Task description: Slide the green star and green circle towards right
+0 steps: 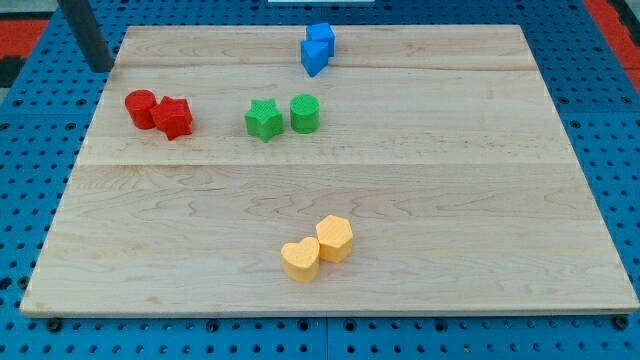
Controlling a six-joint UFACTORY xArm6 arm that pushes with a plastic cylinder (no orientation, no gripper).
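The green star (263, 120) lies on the wooden board (420, 200) left of centre in the upper half. The green circle (305, 113) stands right beside it on the star's right, almost touching. My rod comes down at the view's top left and my tip (103, 69) sits just off the board's left edge, far to the left of and above both green blocks, beyond the red blocks.
A red circle (141, 108) and a red block (174, 118) touch each other left of the green star. Two blue blocks (317, 49) sit at the board's top edge. A yellow heart (300, 260) and yellow hexagon (335, 238) lie near the bottom centre.
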